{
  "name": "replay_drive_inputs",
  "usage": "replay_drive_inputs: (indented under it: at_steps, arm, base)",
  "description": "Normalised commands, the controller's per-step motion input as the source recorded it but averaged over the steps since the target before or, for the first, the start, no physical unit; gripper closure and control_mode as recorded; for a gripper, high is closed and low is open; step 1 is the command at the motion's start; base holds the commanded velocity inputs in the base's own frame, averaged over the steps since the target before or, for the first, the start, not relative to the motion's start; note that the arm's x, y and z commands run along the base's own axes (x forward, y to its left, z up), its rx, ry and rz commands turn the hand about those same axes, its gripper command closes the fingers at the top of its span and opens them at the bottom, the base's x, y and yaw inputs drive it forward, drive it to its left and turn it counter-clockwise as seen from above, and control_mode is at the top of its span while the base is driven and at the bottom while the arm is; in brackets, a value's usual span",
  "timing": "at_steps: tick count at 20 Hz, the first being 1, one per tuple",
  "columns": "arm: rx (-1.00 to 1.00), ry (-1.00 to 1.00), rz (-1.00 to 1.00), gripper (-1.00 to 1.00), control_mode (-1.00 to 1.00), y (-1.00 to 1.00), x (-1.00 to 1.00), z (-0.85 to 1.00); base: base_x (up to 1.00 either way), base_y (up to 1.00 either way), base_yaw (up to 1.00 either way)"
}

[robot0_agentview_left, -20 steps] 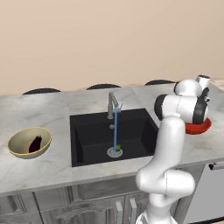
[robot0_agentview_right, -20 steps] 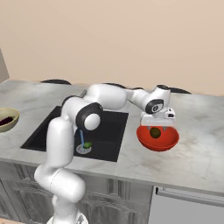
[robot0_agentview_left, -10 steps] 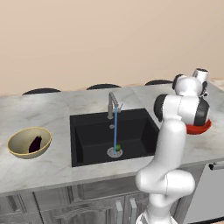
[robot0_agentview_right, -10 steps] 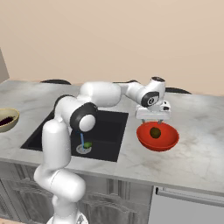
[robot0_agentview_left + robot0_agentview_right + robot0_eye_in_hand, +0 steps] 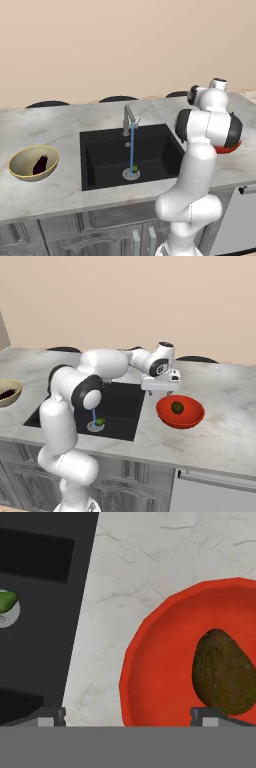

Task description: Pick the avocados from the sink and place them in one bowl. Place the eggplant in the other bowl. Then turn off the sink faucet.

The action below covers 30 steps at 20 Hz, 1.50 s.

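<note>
Now olive avocado [image 5: 222, 672] in red bowl [image 5: 155, 677]; hand [image 5: 161, 390] spread, empty.

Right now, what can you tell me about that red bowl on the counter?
The red bowl is shallow, wide and glossy, like glazed ceramic or plastic. It sits upright on the grey marble counter, to the right of the black sink in the right base view. One dark olive-brown avocado lies inside, resting on its floor. The gripper hangs above the bowl's sink-side rim with its jaws apart, not touching it.
</note>
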Motion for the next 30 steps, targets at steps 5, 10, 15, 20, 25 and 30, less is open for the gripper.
replay_drive_inputs:
  at_steps: [5, 10, 15, 20, 25, 30]
  arm:
    - [0.0, 0.0, 0.0, -1.0, -1.0, 0.61, -0.13, 0.0]
    - [0.0, 0.0, 0.0, -1.0, -1.0, 0.61, -0.12, 0.0]
    - [0.0, 0.01, 0.0, -1.0, -1.0, 0.55, -0.1, 0.0]
    - [0.0, 0.13, 0.0, -1.0, -1.0, 0.27, -0.01, 0.0]
    - [0.0, 0.18, 0.0, -1.0, -1.0, 0.23, -0.02, 0.0]
    - [0.03, 0.02, 0.0, -1.0, -1.0, 0.35, -0.01, 0.0]
  base:
    - [0.0, 0.0, 0.0]
    - [0.0, 0.0, 0.0]
    - [0.0, 0.0, 0.0]
    - [0.0, 0.0, 0.0]
    - [0.0, 0.0, 0.0]
    - [0.0, 0.0, 0.0]
